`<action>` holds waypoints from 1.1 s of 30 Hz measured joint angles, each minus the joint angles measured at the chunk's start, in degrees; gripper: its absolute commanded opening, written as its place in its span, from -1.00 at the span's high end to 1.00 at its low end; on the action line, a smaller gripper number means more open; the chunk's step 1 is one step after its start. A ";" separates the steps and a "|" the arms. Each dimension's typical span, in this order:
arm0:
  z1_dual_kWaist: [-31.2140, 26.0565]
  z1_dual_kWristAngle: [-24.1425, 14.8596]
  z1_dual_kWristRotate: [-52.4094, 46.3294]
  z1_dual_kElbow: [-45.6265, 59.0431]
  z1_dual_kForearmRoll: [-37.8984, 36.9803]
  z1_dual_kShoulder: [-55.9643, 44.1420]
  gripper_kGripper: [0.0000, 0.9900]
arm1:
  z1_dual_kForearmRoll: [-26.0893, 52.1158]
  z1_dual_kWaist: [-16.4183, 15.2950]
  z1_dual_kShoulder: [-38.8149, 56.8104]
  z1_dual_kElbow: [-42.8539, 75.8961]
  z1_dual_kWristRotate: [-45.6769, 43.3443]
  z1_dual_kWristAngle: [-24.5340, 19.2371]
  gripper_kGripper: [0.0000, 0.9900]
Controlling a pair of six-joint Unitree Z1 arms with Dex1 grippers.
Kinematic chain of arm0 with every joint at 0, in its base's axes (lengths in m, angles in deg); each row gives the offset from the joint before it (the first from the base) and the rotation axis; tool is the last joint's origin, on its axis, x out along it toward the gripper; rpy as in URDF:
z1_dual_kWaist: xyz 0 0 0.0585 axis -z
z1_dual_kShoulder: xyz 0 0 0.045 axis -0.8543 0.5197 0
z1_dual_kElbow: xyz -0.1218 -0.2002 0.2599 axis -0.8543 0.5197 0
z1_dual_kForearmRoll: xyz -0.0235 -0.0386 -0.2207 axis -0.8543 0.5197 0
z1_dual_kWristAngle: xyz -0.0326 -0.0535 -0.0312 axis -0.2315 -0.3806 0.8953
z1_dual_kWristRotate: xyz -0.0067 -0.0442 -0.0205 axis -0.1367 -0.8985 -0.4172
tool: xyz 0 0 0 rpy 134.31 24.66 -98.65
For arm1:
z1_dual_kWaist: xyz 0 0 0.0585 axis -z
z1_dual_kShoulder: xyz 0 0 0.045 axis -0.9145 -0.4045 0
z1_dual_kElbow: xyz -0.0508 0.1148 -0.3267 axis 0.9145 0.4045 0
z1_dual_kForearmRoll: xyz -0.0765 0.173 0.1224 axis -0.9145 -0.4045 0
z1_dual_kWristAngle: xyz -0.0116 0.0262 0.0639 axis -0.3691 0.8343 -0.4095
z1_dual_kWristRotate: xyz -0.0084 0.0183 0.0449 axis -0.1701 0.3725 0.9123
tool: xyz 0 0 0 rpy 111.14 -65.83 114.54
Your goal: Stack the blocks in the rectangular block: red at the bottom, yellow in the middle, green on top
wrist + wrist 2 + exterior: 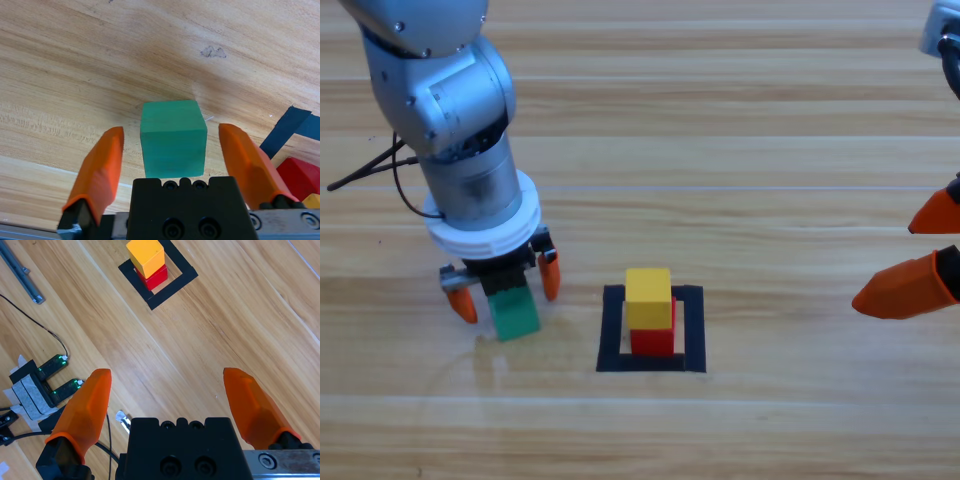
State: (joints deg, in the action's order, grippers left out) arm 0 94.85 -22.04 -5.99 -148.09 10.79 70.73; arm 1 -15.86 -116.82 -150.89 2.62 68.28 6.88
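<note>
Step in hand: the left arm is working on the pick-up of the green cube (514,314), the last block of the stack.
Left gripper (507,290): it is hanging low over the table, to the left of the tape outline, with its two orange jaws standing wide on either side of the green cube; in the left wrist view a gap of bare wood is showing between each jaw and the cube's side, so nothing is being held.
Green cube: it is sitting on the wood between the jaws, outside the black tape rectangle (692,330) and near its left edge.
Stack so far: the red cube (654,339) is resting inside the rectangle and the yellow cube (648,297) is sitting on top of it, roughly squared up with it.
Right gripper (922,252): it is waiting at the right edge of the high view, well apart from the stack, its jaws spread wide and holding nothing.
Next move, as I judge it: the jaws are needing to close evenly on the green cube's two side faces, then lift it well above the yellow cube, carry it right over the rectangle and lower it centred.
Care needed: the two-cube column is looking easy to nudge, so a straight descent from above seems wiser than a sideways approach.
</note>
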 measured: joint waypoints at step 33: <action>-0.07 0.51 26.58 -39.12 30.29 6.30 0.94 | 0.00 0.00 -2.79 0.00 -0.06 0.00 -0.99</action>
State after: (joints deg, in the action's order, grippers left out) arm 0 94.78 -21.53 20.60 -187.21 41.08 77.03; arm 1 -15.86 -116.81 -153.68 2.62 68.22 6.88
